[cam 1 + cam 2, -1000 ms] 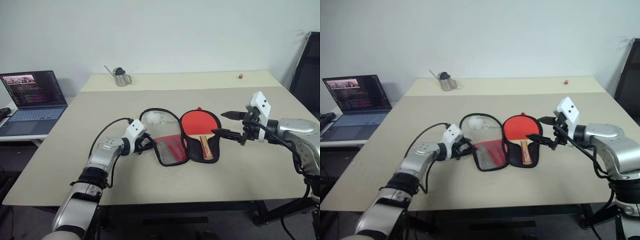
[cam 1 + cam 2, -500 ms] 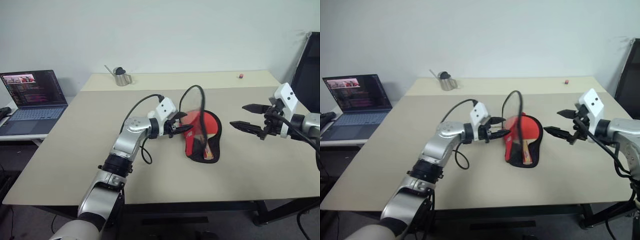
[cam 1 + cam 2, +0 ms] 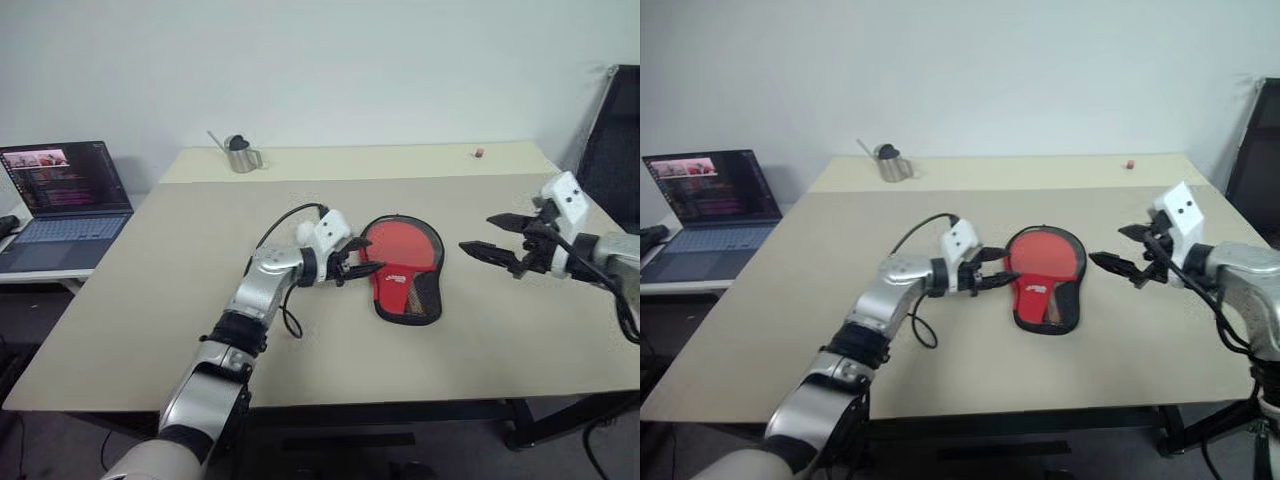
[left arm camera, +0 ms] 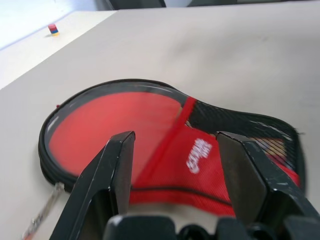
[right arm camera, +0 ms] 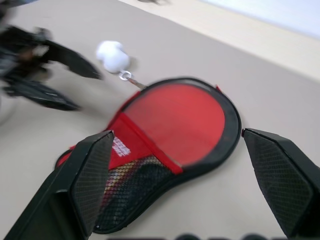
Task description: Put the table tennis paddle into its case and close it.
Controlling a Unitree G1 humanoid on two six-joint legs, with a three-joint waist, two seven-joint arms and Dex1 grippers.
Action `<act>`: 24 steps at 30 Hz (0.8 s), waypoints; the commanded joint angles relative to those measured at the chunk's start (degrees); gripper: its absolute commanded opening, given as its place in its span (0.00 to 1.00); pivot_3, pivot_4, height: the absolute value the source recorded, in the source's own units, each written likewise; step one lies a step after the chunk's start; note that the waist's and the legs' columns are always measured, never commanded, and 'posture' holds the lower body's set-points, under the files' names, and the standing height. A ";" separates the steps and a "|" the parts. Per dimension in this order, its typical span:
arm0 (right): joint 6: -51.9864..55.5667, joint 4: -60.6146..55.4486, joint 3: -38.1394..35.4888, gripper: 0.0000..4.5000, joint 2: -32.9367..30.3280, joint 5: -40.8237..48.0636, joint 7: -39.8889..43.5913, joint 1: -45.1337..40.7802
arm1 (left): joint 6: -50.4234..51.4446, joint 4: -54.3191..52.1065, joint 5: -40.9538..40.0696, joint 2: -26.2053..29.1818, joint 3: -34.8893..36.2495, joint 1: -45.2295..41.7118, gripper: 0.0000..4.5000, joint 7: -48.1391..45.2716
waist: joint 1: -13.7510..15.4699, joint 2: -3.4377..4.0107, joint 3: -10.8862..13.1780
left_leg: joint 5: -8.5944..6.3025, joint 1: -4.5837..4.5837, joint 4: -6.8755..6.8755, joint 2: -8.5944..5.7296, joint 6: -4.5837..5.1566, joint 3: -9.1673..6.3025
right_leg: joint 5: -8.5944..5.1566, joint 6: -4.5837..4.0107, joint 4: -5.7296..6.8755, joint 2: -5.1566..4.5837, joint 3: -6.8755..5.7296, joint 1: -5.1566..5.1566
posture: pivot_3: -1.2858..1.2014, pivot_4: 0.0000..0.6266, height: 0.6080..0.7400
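On the table (image 3: 150,300), the case (image 3: 405,268) lies folded over, red mesh side up. Just left of the case, the left gripper (image 3: 368,267) hovers with jaws apart, holding nothing. Well right of the case, the right gripper (image 3: 490,236) is spread wide and empty.

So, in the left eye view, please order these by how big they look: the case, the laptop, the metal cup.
1. the laptop, though the frame edge cuts it off
2. the case, clearly smaller
3. the metal cup, smallest; it stands farthest away, which shrinks it.
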 commanded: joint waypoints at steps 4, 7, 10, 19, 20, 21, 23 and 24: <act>-2.34 11.08 5.35 0.99 6.29 -6.86 -6.47 -4.86 | 9.64 -15.91 -9.74 6.77 6.60 6.03 0.63 -4.58 | 0.20 0.00 0.00 | 0.00 0.00 0.08 -0.01 0.01 -0.03 | 0.01 0.00 0.06 0.00 0.01 -0.01 | 0.52 0.24 1.00; -4.75 17.45 7.38 0.99 9.42 -9.61 -7.49 -6.87 | 14.67 -21.69 -13.49 10.73 8.51 8.85 0.63 -6.59 | 0.19 0.00 0.00 | 0.07 -0.01 0.08 -0.01 -0.11 -0.03 | 0.01 0.01 0.03 0.00 0.01 0.00 | 0.52 0.24 1.00; -6.17 22.28 8.32 0.99 11.91 -11.17 -7.58 -8.31 | 18.57 -25.81 -16.64 13.74 9.99 10.40 0.63 -7.70 | 0.19 0.00 0.00 | 0.09 -0.01 0.06 -0.01 -0.15 -0.03 | 0.01 0.01 0.01 0.00 0.01 -0.02 | 0.52 0.24 1.00; -10.31 30.74 11.68 0.99 15.56 -15.41 -5.18 -8.64 | 20.45 -29.62 -17.95 18.14 12.07 10.27 0.63 -5.74 | 0.20 0.00 0.00 | 0.09 0.00 0.06 -0.01 -0.16 -0.03 | 0.01 0.00 0.01 0.01 0.00 -0.01 | 0.52 0.24 1.00; -10.60 31.31 11.91 0.99 15.80 -15.71 -4.84 -8.70 | 20.50 -29.92 -17.99 18.36 12.03 10.33 0.63 -5.65 | 0.20 0.00 0.00 | 0.09 0.00 0.06 -0.01 -0.16 -0.02 | 0.02 0.00 0.01 0.01 0.01 -0.01 | 0.52 0.24 1.00; -10.89 31.96 12.22 0.99 16.09 -16.05 -4.56 -8.81 | 20.57 -30.06 -18.05 18.52 12.04 10.33 0.63 -5.50 | 0.19 0.00 0.00 | 0.09 0.01 0.06 -0.01 -0.16 -0.02 | 0.01 0.00 0.01 0.01 0.01 -0.01 | 0.52 0.24 1.00; -11.64 33.44 12.89 0.99 16.79 -16.75 -4.22 -9.19 | 20.55 -30.11 -18.06 18.74 12.05 10.22 0.63 -5.15 | 0.16 0.00 0.00 | 0.09 0.01 0.06 -0.01 -0.16 -0.02 | 0.02 0.00 0.01 0.01 0.02 0.00 | 0.52 0.24 1.00; -11.89 33.90 12.97 0.99 17.03 -17.08 -4.05 -9.33 | 20.54 -30.10 -18.08 18.80 12.05 10.18 0.63 -5.06 | 0.11 0.00 0.00 | 0.09 0.02 0.06 -0.01 -0.16 -0.01 | 0.02 0.00 0.02 0.02 0.01 0.00 | 0.52 0.24 1.00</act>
